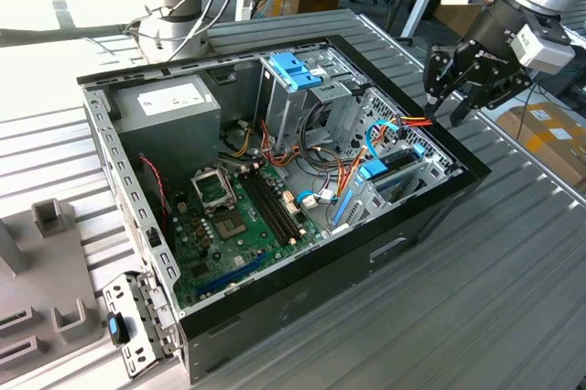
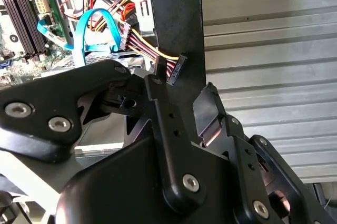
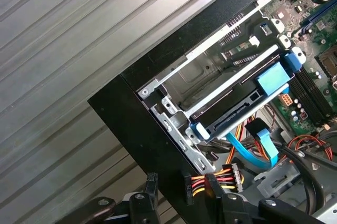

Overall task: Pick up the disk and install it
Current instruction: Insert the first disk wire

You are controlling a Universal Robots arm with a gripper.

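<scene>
Your black multi-link gripper [image 1: 458, 97] hangs over the corner of the open black desktop computer case [image 1: 385, 253] at the exterior view's right, just above the case rim. In that view its fingers stand apart with nothing between them, and the second wrist view shows the same: dark fingertips [image 2: 158, 84] spread on either side of the black case wall, bare of any load.

The disk [image 3: 239, 105], a flat dark grey-silver hard drive framed by light-blue plastic carrier rails, already lies inside the grey metal drive bay [image 3: 200, 74] in the case corner, with 1 blue tab at each end of its rail. In the exterior view you see it as the blue-edged slab [image 1: 389, 170] below the gripper. A light-blue flat data cable [image 3: 258, 148] and a red, yellow and black power lead [image 3: 216, 182] run close beside it; whether either is plugged into the drive I cannot tell.

My judgement: the pick and the placing look done, since the drive sits in its bay and your gripper is unloaded. Whether it is fully seated and latched cannot be confirmed from these views.

As for writing, a white label [image 1: 169, 97] on the grey power supply box carries print too small to read, and the marking on the gripper body reads ROBOTIQ.
</scene>
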